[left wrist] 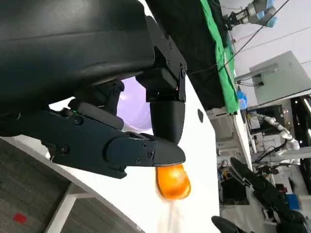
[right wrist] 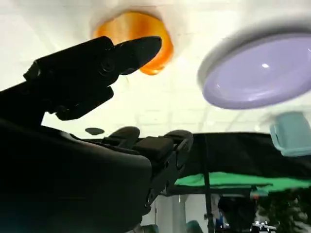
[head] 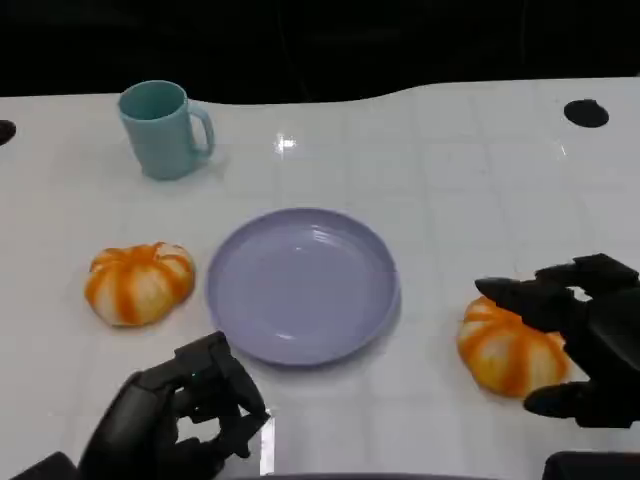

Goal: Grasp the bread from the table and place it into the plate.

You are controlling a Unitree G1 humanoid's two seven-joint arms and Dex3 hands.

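Two orange, pumpkin-shaped breads lie on the white table. One bread (head: 140,283) sits left of the lavender plate (head: 300,285). The other bread (head: 505,350) lies right of the plate. My right hand (head: 585,345) hovers at that bread's right side, fingers spread above and below it, not closed on it. The right wrist view has a fingertip (right wrist: 141,47) just before this bread (right wrist: 146,24), with the plate (right wrist: 262,73) beyond. My left hand (head: 190,410) hovers near the front edge, fingers curled in and holding nothing. The left wrist view catches the right bread (left wrist: 172,182) past its fingers (left wrist: 146,153).
A teal mug (head: 162,128) stands at the back left of the table; it is also in the right wrist view as the mug (right wrist: 291,133). Two dark round holes (head: 586,113) mark the table's far corners. Bare table (head: 450,200) lies behind the plate.
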